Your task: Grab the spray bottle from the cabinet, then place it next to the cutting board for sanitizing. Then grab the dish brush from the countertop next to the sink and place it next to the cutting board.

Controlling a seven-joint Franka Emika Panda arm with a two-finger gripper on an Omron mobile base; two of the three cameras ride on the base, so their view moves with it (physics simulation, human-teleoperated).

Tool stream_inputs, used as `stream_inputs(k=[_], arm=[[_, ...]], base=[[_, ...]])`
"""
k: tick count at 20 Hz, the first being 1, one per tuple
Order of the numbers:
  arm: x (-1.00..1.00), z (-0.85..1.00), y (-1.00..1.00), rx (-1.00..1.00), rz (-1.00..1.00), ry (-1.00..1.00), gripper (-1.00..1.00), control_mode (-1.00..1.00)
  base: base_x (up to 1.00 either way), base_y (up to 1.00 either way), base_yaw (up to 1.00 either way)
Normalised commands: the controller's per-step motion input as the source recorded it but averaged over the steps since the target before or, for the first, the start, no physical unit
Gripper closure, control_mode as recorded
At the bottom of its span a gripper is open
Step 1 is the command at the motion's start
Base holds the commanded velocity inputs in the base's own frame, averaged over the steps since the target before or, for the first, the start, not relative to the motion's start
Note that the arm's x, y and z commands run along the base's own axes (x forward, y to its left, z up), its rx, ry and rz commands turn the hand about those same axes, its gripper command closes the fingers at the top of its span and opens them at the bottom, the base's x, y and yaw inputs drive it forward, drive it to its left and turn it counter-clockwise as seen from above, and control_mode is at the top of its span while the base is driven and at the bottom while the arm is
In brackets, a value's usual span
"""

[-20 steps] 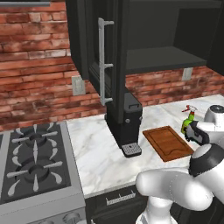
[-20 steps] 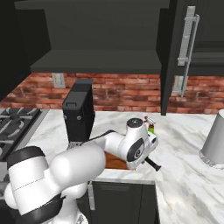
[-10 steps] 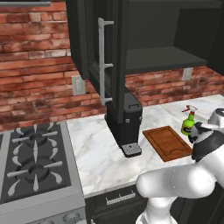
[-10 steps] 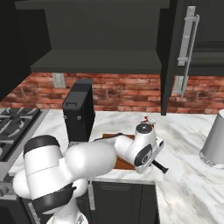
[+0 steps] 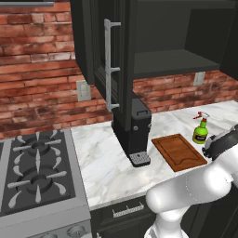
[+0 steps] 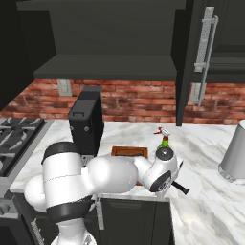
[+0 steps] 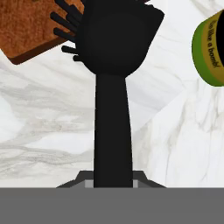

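1. The spray bottle, lime-green with a red-and-white nozzle, stands upright on the table just beside the cutting board.
2. The slim black dish brush hangs above the marble, bristles over the board's corner.

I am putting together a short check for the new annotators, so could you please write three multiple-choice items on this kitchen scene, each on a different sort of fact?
1. Where does the spray bottle stand?
A. on the cabinet shelf
B. on the countertop beside the cutting board
C. in the sink

2. What colour is the bottle's body?
A. blue
B. white
C. lime green

3. What is the gripper doing?
A. shut on the dish brush
B. open above the stove
C. shut on the bottle

Answers: 1 B, the bottle stands on the marble just right of the board. 2 C, its body is green under a red and white nozzle. 3 A, the hand view shows the brush handle running up from between the fingertips.
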Motion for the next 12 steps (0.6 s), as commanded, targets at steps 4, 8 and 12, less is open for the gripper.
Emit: stream_inputs(k=[4, 8, 12], arm=[[0.08, -0.28, -0.16, 0.0, 0.07, -0.1, 1.0, -1.0], [0.11, -0.3, -0.12, 0.0, 0.08, -0.1, 1.0, -1.0], [0.14, -0.32, -0.05, 0.0, 0.08, -0.09, 1.0, -1.0]], base=[[0.0, 0.0, 0.0], [0.0, 0.0, 0.0], [0.0, 0.0, 0.0]])
